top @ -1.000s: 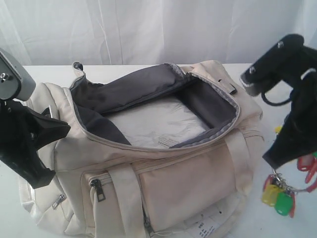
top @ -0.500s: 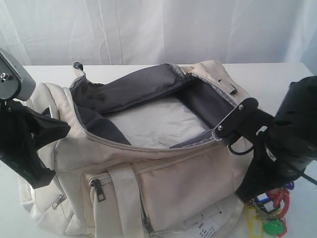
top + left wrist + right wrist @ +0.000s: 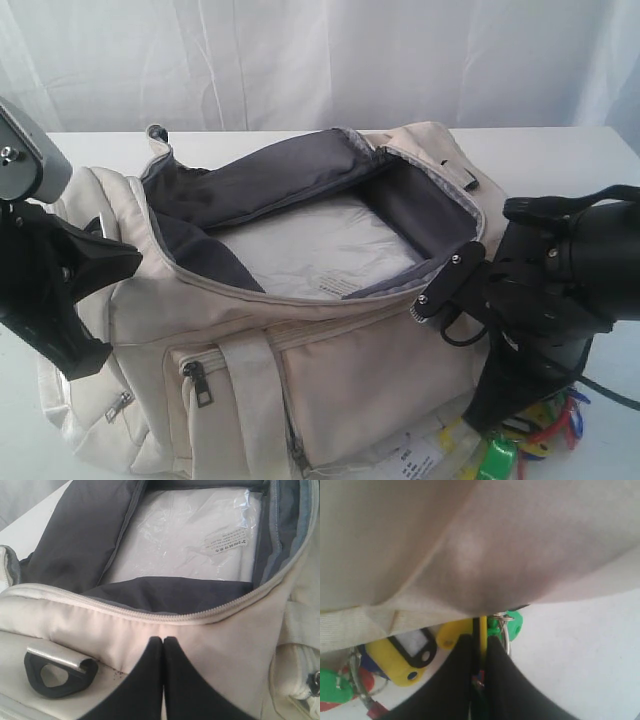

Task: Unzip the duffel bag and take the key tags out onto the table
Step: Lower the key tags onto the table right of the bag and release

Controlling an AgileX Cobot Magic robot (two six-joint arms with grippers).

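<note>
The cream duffel bag lies unzipped on the white table, its dark grey lining showing. My right gripper is low beside the bag's front right corner, shut on the key tags. In the right wrist view a yellow tag stands between the fingers of the right gripper. More of the key tags, yellow, green and red, rest on the table under the bag's fabric. My left gripper is shut and holds nothing. In the left wrist view the left gripper points at the bag just below its zipper.
A plastic-wrapped white sheet lies inside the bag. A black ring hangs on the bag's end near my left gripper. A white printed label sticks out under the bag's front. A white curtain closes the back.
My right arm has come down and swung in towards the bag, lowering the hanging key tags onto the table by the front right corner. The left arm has not moved.
</note>
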